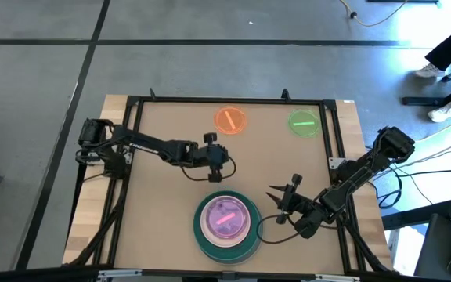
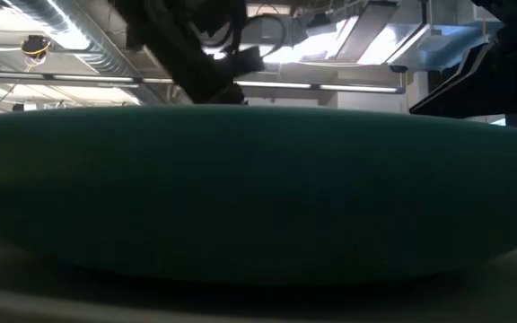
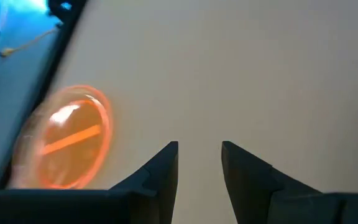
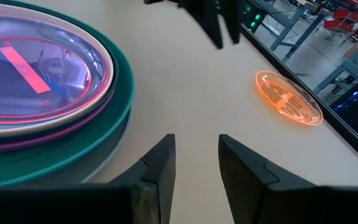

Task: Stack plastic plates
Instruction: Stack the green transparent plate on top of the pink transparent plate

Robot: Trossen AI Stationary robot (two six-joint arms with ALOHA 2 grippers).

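Stack [image 1: 226, 225] sits at the near edge of the bench [image 1: 163, 196], teal plate [image 2: 258, 193] at the bottom, with rims of magenta, pale pink and clear blue showing above it in the right wrist view, and a small translucent pink plate [image 4: 23, 71] on top; whether grey and black plates lie lower in the pile cannot be told. Largest at the base, smaller upward, which looks like the reason the small ones are left for last. Two small plates are not yet stacked: orange plate [image 1: 230, 121] lies far from the stack toward the back edge of the bench, green plate [image 1: 304, 124] lies beside the orange one, apart from it, further to the right arm's side. Left gripper [image 1: 216, 162] hangs between the stack and the orange plate, fingers a narrow gap apart and holding nothing; its wrist camera looks past the fingers [image 3: 160, 171] at bare bench with the orange plate [image 3: 67, 138] off to one side, and it is drawing back toward the left side rather than lining up on that plate. Right gripper [image 1: 286, 197] hovers just beside the stack on its right side, fingers [image 4: 157, 165] also slightly apart and empty, clear of the teal rim. Judged stage: most plates stacked, green likely next, orange after. A thin shallow plate lying flat likely needs a grip on the rim.
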